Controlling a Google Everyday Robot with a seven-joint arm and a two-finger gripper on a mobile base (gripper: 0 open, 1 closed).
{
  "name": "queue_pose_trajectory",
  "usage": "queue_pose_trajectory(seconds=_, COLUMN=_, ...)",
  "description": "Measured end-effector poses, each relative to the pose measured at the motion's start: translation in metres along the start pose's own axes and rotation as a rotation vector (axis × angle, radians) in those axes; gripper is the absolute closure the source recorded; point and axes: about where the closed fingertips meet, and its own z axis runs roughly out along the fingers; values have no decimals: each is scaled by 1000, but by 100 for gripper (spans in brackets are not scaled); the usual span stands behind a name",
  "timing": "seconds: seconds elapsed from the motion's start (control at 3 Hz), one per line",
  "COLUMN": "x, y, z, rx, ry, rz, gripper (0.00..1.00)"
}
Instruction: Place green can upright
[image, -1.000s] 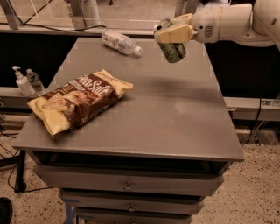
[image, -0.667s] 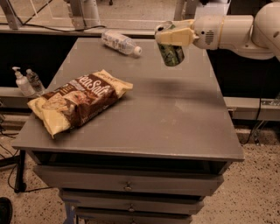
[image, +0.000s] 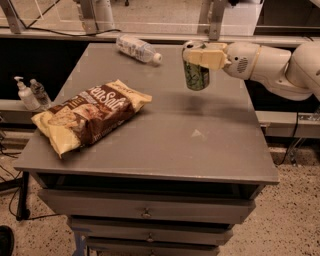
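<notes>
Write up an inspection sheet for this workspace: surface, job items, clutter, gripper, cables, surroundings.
Surface: grey table top, flat, with a small pale mark right of centre.
Job's things: green can, roughly upright, held in the air over the table's back right, not yet set down.
Clutter: chip bag lying on the left; water bottle on its side at the back.
Gripper: gripper, jaws closed on the can's upper part.
Cables: thin dark cable hanging right of the table.
Surroundings: drawers under the top; pump bottle on a ledge to the left.
</notes>
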Motion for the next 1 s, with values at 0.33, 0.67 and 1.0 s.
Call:
queue_pose_trajectory(seconds=0.33, x=16, y=0, z=-9, rx=17, ry=-61, rz=25, gripper=100)
queue_pose_trajectory(seconds=0.67, x=31, y=-1, z=-16, rx=30, ry=-113, rz=30, gripper=100)
queue_pose_trajectory(seconds=1.0, x=40, y=-2, z=-20, rx=38, ry=-145, rz=35, gripper=100)
